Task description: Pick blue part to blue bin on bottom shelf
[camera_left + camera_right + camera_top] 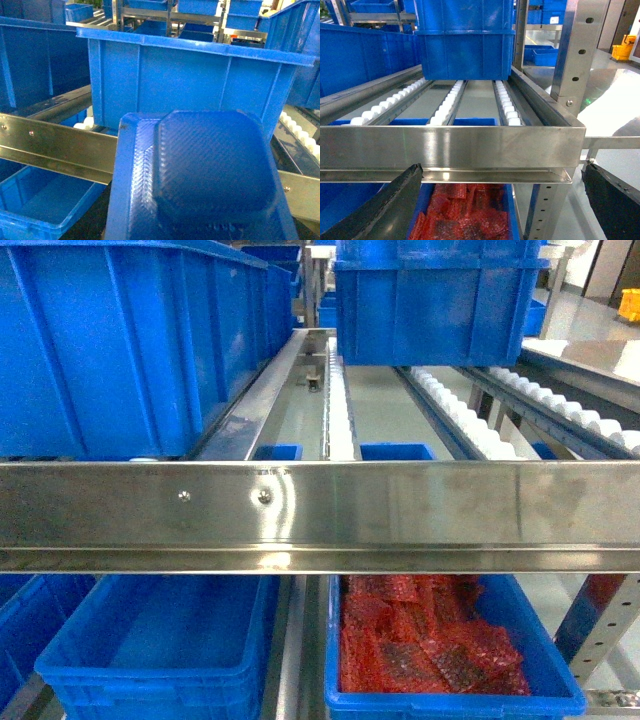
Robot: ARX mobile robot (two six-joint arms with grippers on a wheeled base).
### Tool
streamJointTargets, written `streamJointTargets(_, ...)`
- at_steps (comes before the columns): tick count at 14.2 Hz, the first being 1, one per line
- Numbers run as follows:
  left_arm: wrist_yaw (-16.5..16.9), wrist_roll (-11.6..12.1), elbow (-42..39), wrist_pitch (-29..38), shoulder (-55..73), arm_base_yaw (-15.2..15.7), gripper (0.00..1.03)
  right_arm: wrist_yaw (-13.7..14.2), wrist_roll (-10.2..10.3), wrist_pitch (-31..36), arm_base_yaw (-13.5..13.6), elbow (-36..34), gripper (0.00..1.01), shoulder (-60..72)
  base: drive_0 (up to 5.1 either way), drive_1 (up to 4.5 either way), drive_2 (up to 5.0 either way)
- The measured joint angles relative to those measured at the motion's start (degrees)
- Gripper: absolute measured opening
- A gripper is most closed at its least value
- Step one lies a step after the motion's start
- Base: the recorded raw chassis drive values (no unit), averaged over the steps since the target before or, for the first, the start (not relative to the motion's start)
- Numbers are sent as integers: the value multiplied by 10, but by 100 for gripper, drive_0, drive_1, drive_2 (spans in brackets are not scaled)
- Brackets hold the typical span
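Note:
The blue part (pixel 200 180), a smooth, glossy block with rounded corners, fills the lower left wrist view and hangs in the air in front of the steel front edge (pixel 55 145). It hides my left gripper's jaws. Behind it a blue bin (pixel 200 75) stands on the upper shelf (pixel 320 515), the roller-rail level. Lower down to the left is an empty blue bin (pixel 35 205), also in the head view (pixel 160 640). My right gripper (pixel 500 170) is open with nothing between its fingers (pixel 395 200), facing the same front edge (pixel 450 147). Neither gripper shows in the head view.
A blue bin full of red parts (pixel 430 640) sits below the rail on the right, also in the right wrist view (pixel 465 215). Large blue bins (pixel 120 350) (pixel 440 300) stand on the roller rails (pixel 340 420). A perforated steel post (pixel 575 55) is at the right.

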Motion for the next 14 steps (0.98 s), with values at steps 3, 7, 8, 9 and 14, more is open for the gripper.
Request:
streamJointTargets(3, 0, 0, 0, 0, 0, 0, 43, 0, 0, 0, 0, 0, 98, 0, 0, 0, 0)
streamJointTargets(7, 0, 0, 0, 0, 0, 0, 43, 0, 0, 0, 0, 0, 98, 0, 0, 0, 0)
streamJointTargets(8, 0, 0, 0, 0, 0, 0, 43, 0, 0, 0, 0, 0, 98, 0, 0, 0, 0)
streamJointTargets(9, 0, 0, 0, 0, 0, 0, 43, 0, 0, 0, 0, 0, 98, 0, 0, 0, 0)
streamJointTargets(14, 0, 0, 0, 0, 0, 0, 43, 0, 0, 0, 0, 0, 98, 0, 0, 0, 0)
